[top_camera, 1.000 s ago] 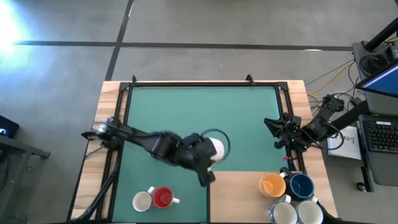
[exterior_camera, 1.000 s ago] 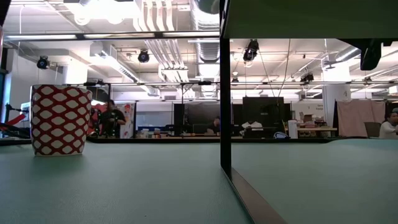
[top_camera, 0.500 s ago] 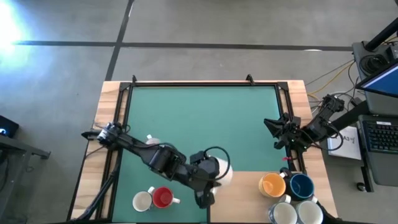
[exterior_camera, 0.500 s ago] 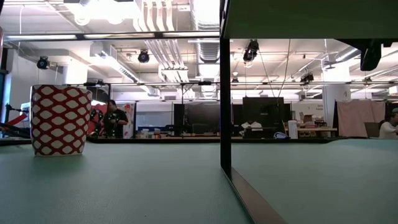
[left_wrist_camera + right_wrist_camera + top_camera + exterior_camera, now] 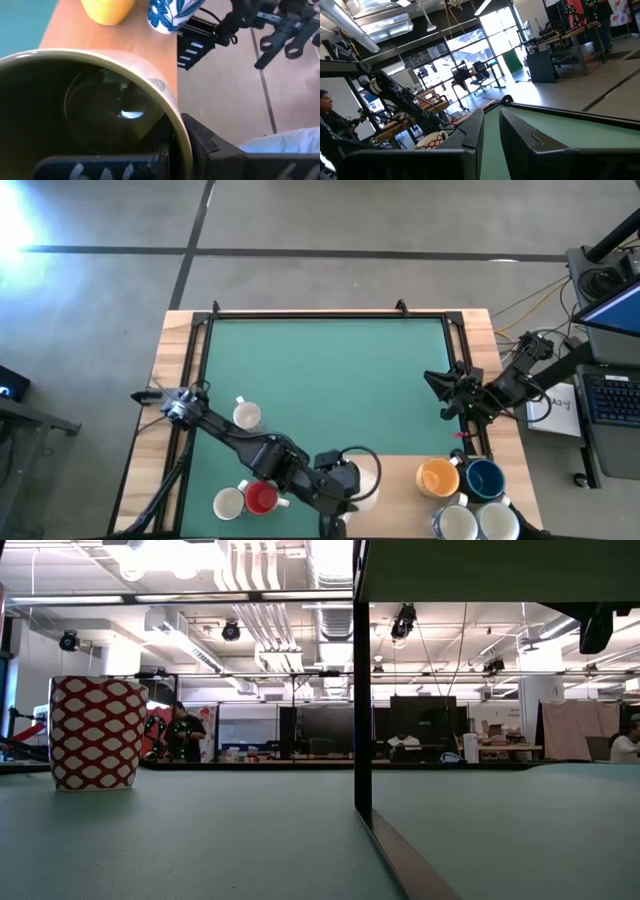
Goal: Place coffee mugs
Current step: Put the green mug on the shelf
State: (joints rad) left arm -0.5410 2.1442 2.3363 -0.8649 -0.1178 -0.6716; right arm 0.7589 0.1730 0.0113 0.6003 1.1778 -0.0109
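While the high view looked straight down, the left gripper point(image 5: 345, 480) moved high up at the table's near edge, at the seam between the green mat point(image 5: 330, 370) and the bare wooden strip point(image 5: 395, 480), clamped on the rim of a white mug with olive-green inside point(image 5: 362, 475). Near it on the mat stood a red mug point(image 5: 262, 497) touching a white mug point(image 5: 229, 503), and another patterned mug point(image 5: 246, 416) further back toward the left rail. An orange mug point(image 5: 438, 477), a dark blue mug point(image 5: 485, 478) and two white ones point(image 5: 478, 523) clustered at the wooden strip's right end. The right gripper point(image 5: 442, 393) waited at the right rail, carrying nothing, fingers a narrow slit apart. Low view: only a red-and-white lattice mug point(image 5: 97, 732) on the mat and a dark upright bar point(image 5: 362, 680). Left wrist view: the olive-green bowl filled the frame, a finger point(image 5: 200, 142) pressed against the rim, orange and blue-flowered mugs beyond. Right wrist view: the two fingers point(image 5: 470, 135) stood close, nothing between them. Judged step: carrying this mug toward its spot. Next would call for lowering it level, clear of neighbours, then releasing.
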